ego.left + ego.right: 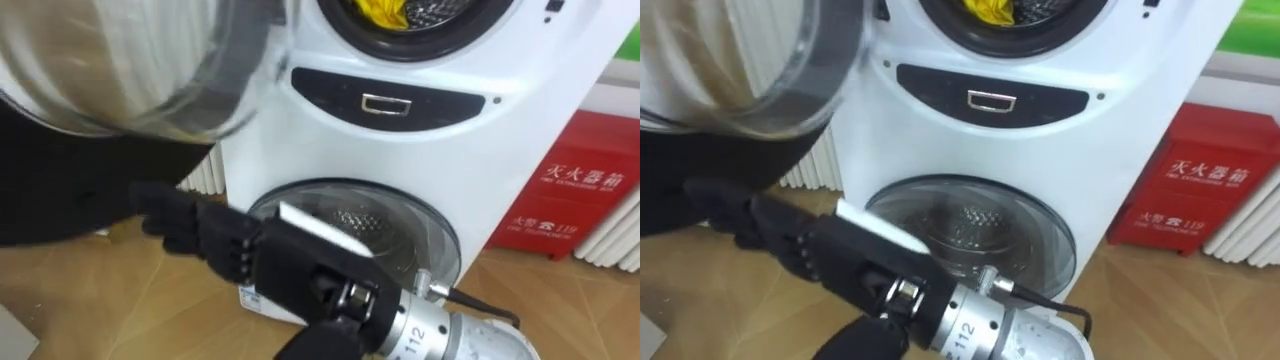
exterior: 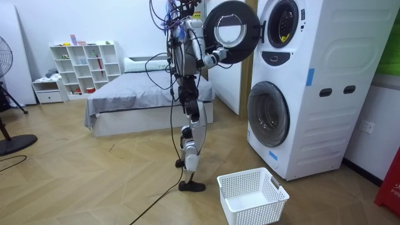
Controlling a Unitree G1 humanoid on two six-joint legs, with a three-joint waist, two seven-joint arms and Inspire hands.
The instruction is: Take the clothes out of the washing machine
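A yellow garment (image 1: 385, 12) lies in the drum of the upper washing machine (image 1: 400, 100), whose round glass door (image 1: 120, 70) is swung open to the left. My right hand (image 1: 270, 255) reaches in from the lower right and hangs below that door, in front of the lower machine's shut door (image 1: 370, 225). Its dark fingers (image 1: 170, 215) point left, relaxed and holding nothing. In the room view I stand upright on the wooden floor beside the stacked machines (image 2: 300, 81), the right hand (image 2: 212, 58) raised to the open door (image 2: 230, 30).
A white laundry basket (image 2: 252, 195) stands on the floor by my feet, in front of the lower machine. A red box (image 1: 575, 185) sits right of the machines, and a white radiator (image 1: 205, 172) left of them. A bed (image 2: 137, 94) and white shelves (image 2: 84, 62) stand behind me.
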